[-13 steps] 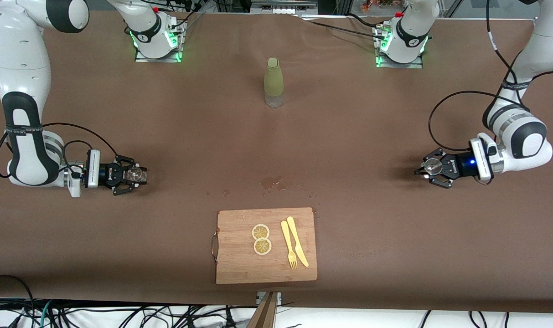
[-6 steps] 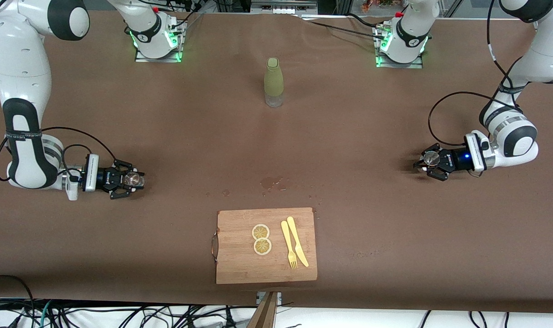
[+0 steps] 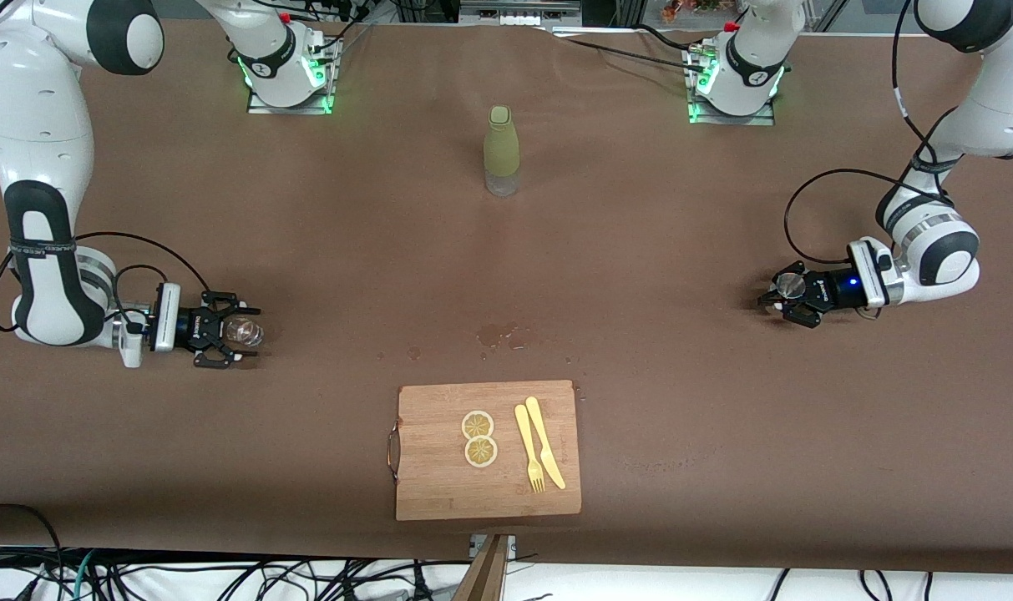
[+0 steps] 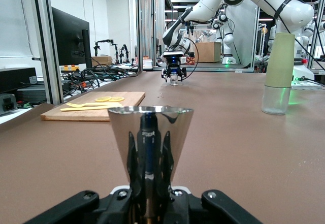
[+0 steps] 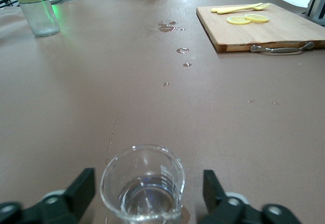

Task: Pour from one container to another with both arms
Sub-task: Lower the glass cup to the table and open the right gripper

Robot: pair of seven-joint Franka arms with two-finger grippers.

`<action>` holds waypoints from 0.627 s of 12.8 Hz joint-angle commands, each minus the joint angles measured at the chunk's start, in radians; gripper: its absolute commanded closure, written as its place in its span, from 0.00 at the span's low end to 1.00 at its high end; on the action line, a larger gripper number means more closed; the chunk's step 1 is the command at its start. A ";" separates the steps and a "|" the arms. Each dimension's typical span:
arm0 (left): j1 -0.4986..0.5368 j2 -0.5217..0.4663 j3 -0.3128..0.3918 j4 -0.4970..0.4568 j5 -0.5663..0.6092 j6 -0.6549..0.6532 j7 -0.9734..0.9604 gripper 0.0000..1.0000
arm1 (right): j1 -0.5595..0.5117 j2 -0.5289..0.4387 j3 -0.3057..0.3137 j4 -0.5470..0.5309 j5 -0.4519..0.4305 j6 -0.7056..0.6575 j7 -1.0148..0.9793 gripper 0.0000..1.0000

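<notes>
A clear glass beaker (image 5: pixel 142 188) with a little water in it stands on the brown table at the right arm's end. My right gripper (image 5: pixel 150 192) is open around it, with a gap between the glass and each of the fingers (image 5: pixel 84 186). From the front, the right gripper (image 3: pixel 237 335) lies low and level at the beaker (image 3: pixel 248 331). At the left arm's end, my left gripper (image 3: pixel 780 294) is shut on the base of a shiny metal cone-shaped cup (image 3: pixel 789 286). That cup (image 4: pixel 150 132) stands upright above the left gripper (image 4: pixel 150 196).
A green-sleeved bottle (image 3: pixel 502 150) stands mid-table near the arm bases. A wooden cutting board (image 3: pixel 439 484) near the front camera carries two lemon slices (image 3: pixel 478 438) and a yellow fork and knife (image 3: pixel 539 455). Small wet spills (image 3: pixel 498 334) lie just above the board.
My right gripper has opened and let go of the beaker, which now stands on the table. The left gripper has come down toward the table, still holding the metal cup.
</notes>
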 commanded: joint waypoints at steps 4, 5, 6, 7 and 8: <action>0.006 0.030 0.027 -0.001 0.016 -0.020 0.050 1.00 | -0.028 -0.023 -0.076 0.018 -0.081 -0.044 0.002 0.01; 0.007 0.034 0.036 -0.002 0.019 -0.020 0.050 1.00 | -0.032 -0.034 -0.092 0.018 -0.101 -0.056 0.008 0.01; 0.007 0.041 0.036 -0.003 0.035 -0.019 0.048 1.00 | -0.038 -0.053 -0.104 0.016 -0.130 -0.058 0.015 0.01; 0.006 0.041 0.036 -0.002 0.045 -0.019 0.046 1.00 | -0.055 -0.077 -0.106 0.016 -0.174 -0.057 0.052 0.01; 0.007 0.041 0.040 -0.002 0.045 -0.019 0.049 1.00 | -0.063 -0.114 -0.106 0.010 -0.232 -0.050 0.107 0.01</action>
